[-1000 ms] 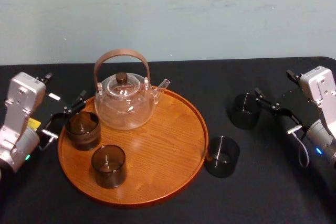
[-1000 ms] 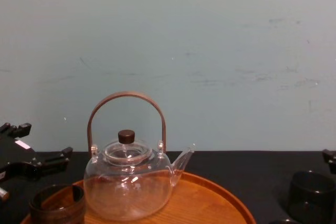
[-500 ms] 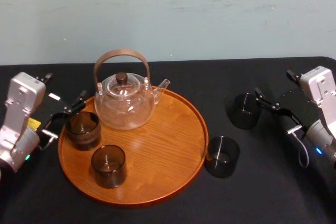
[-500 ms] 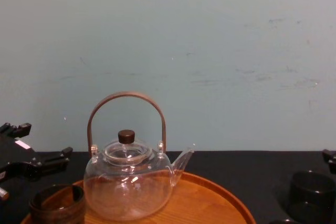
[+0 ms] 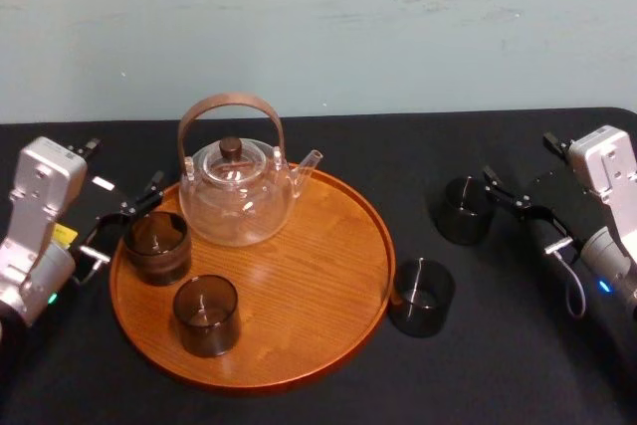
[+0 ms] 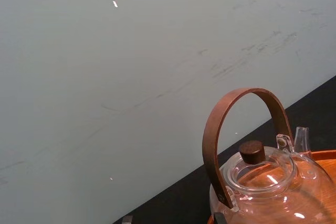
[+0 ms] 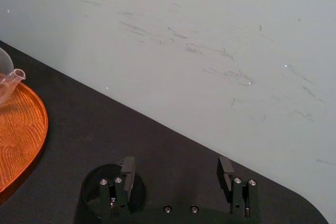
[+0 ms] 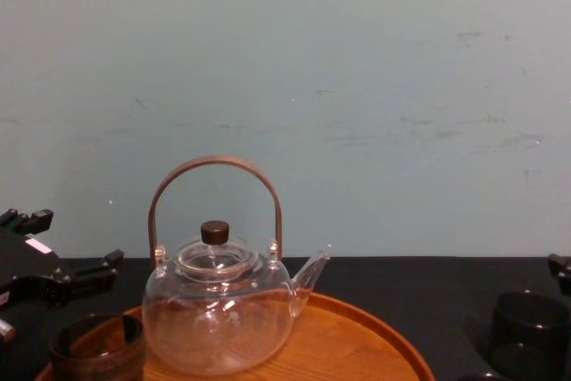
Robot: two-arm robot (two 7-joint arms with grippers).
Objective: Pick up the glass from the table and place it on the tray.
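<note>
Two dark smoky glasses stand on the black table (image 5: 518, 345). One glass (image 5: 464, 210) (image 8: 530, 324) is just left of my right gripper (image 5: 528, 216). In the right wrist view this glass (image 7: 100, 195) sits beside one finger, outside the gap, and the right gripper (image 7: 176, 170) is open with nothing between its fingers. The other glass (image 5: 421, 296) stands against the right rim of the round wooden tray (image 5: 328, 276) (image 8: 366, 332). My left gripper (image 5: 121, 223) (image 8: 58, 265) is open at the tray's left edge, next to a squat brown cup (image 5: 156, 246).
On the tray stand a clear glass teapot (image 5: 237, 196) (image 8: 219, 314) (image 6: 265, 182) with an arched brown handle, the squat cup (image 8: 96, 350) and a brown tumbler (image 5: 206, 314). A pale wall rises behind the table. Bare tray surface lies right of the teapot.
</note>
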